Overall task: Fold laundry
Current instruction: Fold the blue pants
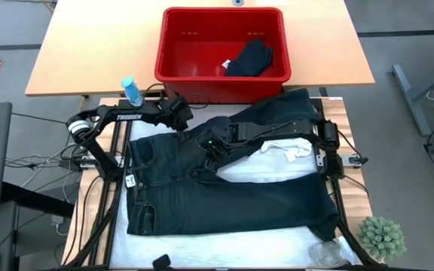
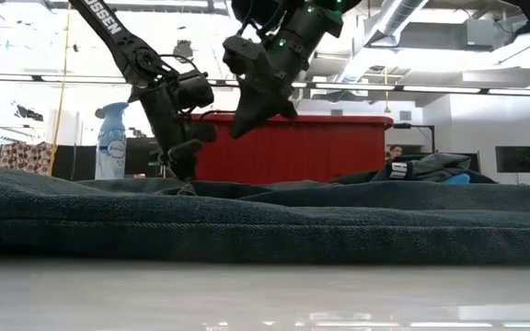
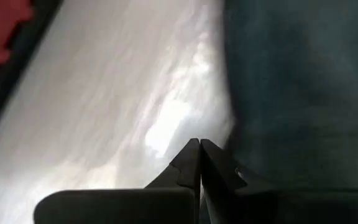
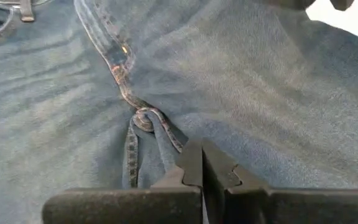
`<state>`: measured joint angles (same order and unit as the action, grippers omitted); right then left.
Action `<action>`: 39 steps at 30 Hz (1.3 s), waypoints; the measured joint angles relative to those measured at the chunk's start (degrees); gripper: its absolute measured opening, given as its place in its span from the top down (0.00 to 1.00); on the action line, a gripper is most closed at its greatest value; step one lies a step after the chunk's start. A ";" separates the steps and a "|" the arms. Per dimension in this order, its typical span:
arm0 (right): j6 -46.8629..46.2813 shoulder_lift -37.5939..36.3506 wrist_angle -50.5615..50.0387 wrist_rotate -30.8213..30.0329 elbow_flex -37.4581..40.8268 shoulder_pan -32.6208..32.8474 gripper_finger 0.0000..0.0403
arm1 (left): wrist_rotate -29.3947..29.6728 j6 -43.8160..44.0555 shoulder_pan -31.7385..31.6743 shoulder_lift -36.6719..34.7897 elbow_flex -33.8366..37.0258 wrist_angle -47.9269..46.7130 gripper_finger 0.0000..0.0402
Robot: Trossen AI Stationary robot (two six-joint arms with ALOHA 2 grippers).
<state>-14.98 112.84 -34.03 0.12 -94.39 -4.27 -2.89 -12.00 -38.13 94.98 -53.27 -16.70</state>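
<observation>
Dark long trousers [image 1: 224,196] lie spread on the table, waist toward the left and one leg running up toward the basket. A white garment [image 1: 277,162] lies between the legs, partly under them. My left gripper [image 1: 181,114] is shut and points down at the trousers' far edge [image 3: 241,124] near the waist. My right gripper [image 1: 213,148] is shut and hangs above the crotch seam [image 4: 143,118]; in the low view the right gripper [image 2: 244,124] is clear of the cloth [image 2: 265,221]. Another dark garment [image 1: 251,59] lies in the basket. My left gripper [image 3: 199,144] comes from above with shut fingers at the trousers' far edge, where cloth meets the white table. Nothing shows between the fingers, and I cannot tell whether the tips touch the cloth.
The red basket [image 1: 163,45] stands at the table's far edge, right behind both grippers. A blue spray bottle [image 1: 132,90] stands to its left. A small green plant [image 1: 383,235] and crumpled clear plastic [image 1: 328,252] sit at the near right corner.
</observation>
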 joint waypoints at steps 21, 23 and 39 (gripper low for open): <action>-0.15 0.04 -0.17 1.31 0.02 0.63 0.95 | -19.28 -10.91 -1.60 -1.94 -0.22 -5.22 0.76; -0.15 0.04 -0.05 1.51 0.02 0.68 0.95 | -16.83 -10.78 -1.62 -1.27 -0.19 -5.06 0.69; -0.02 0.04 -0.07 3.10 0.02 0.92 0.95 | -13.69 -5.16 -0.26 6.37 -0.47 -4.78 0.69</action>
<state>-15.00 112.88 -34.09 3.22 -94.37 -3.36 -16.58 -17.16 -38.39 101.35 -53.74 -21.48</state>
